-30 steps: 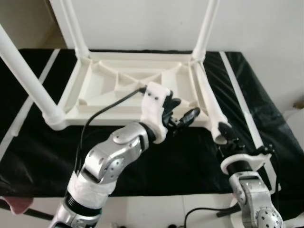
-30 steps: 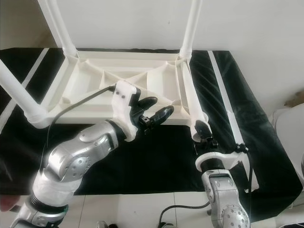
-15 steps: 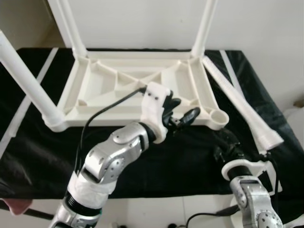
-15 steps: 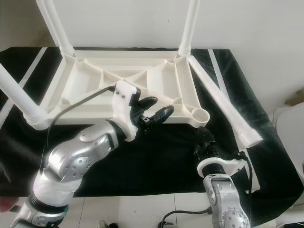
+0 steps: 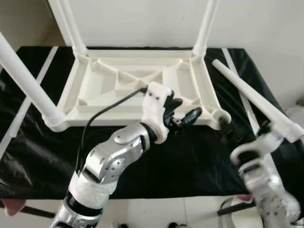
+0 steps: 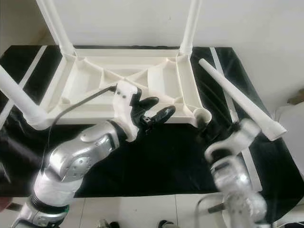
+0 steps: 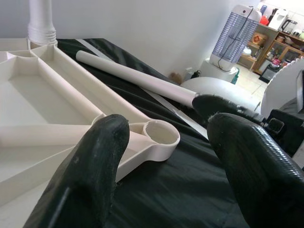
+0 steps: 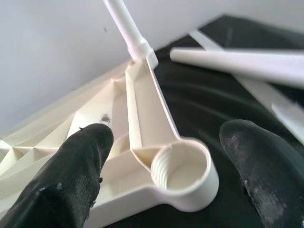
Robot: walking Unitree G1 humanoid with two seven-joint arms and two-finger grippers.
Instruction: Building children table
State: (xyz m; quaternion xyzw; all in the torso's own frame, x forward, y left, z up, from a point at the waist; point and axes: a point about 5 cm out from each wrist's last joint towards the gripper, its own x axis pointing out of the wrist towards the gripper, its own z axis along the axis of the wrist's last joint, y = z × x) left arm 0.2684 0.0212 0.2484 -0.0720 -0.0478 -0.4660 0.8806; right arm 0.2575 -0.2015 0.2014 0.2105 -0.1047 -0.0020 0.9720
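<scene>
The white plastic table top [image 5: 137,80] lies upside down on the black cloth, with three legs standing in its corners. Its near right corner socket [image 5: 222,115] [image 8: 183,171] is empty and threaded inside. A loose white leg [image 5: 251,97] [image 7: 137,78] lies slantwise on the cloth to the right of the top. My left gripper [image 5: 183,111] [image 7: 168,130] hovers open over the top's front rim, holding nothing. My right gripper [image 5: 228,130] [image 8: 166,142], blurred in the eye views, stands open just before the empty socket, one finger on each side of it.
The black cloth [image 5: 190,161] covers the whole work table, with white stripes [image 5: 28,104] along its sides. The near left leg [image 5: 28,80] slants up toward me. A white appliance [image 7: 235,33] and a shelf stand beyond the table in the left wrist view.
The loose leg swung away from the top's right rail and now lies out on the cloth to the right. My right arm lifted and moved toward the empty socket. The left arm stayed put.
</scene>
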